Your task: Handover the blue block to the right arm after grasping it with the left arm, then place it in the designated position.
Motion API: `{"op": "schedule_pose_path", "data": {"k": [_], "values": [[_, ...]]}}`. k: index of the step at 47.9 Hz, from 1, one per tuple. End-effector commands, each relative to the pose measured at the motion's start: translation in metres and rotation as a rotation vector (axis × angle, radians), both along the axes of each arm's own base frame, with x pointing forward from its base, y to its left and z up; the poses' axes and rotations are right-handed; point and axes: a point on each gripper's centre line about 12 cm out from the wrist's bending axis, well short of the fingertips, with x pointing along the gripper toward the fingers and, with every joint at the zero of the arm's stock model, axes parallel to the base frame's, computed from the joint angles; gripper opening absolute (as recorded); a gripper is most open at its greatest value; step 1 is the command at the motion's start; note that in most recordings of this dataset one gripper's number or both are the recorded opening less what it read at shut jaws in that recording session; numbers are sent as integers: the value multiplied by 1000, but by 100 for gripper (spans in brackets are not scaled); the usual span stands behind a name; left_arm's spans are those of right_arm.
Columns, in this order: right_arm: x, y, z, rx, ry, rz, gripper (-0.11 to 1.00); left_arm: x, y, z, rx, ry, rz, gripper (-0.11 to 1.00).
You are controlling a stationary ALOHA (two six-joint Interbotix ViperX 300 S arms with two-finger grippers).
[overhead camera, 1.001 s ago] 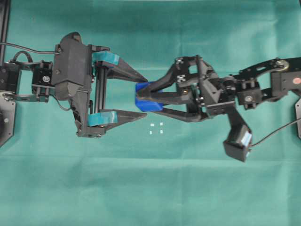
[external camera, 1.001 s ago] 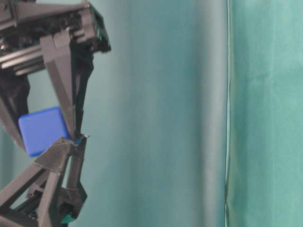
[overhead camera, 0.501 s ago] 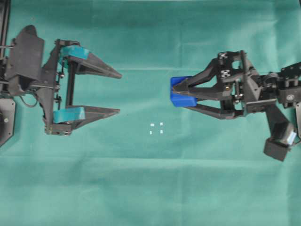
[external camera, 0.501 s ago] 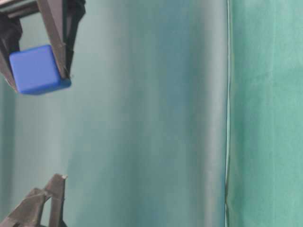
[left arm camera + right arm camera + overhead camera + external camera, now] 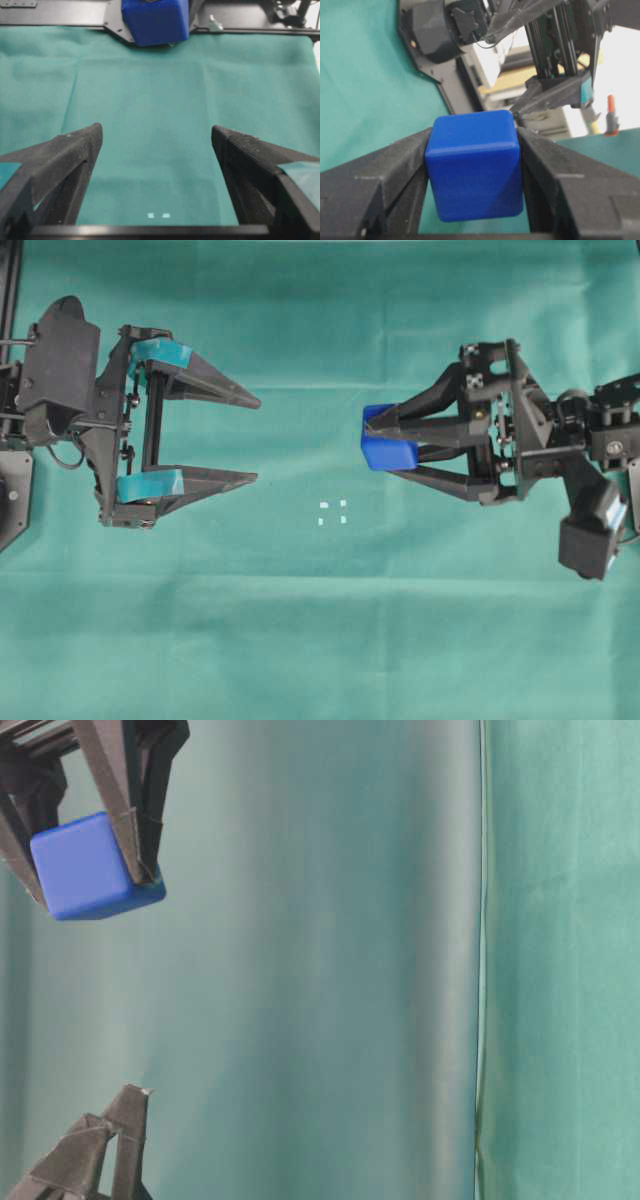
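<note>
Tabletop (image 5: 320, 640) under green cloth. Left arm (image 5: 60, 380) at left edge, its gripper (image 5: 255, 438) spread wide, nothing between the teal-banded fingers (image 5: 205, 385). Right arm (image 5: 600, 430) opposite, gripper (image 5: 372, 438) pinching blue block (image 5: 388, 447) at the fingertips, above the cloth. Designated position (image 5: 332, 513): four white marks, below and left of the block in overhead view, well apart from both grippers.

Bare cloth (image 5: 320, 640) around the designated position (image 5: 332, 513); nothing obstructs.
</note>
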Motion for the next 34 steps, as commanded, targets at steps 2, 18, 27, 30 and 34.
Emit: {"op": "schedule_pose_path", "data": {"k": [2, 18, 27, 30, 34], "values": [[0, 0, 15, 140, -34, -24, 53, 1, 1, 11, 0, -31, 3, 99], [-2, -1, 21, 715, -21, -128, 53, 1, 1, 11, 6, -31, 2, 99], [-3, -2, 22, 890, -12, -161, 53, 1, 1, 11, 10, -32, 1, 99], [-4, -2, 23, 925, -10, -170, 53, 1, 1, 11, 10, -31, 1, 99], [-4, -3, 23, 950, -7, -180, 53, 1, 1, 10, 10, -26, 1, 99]]}}
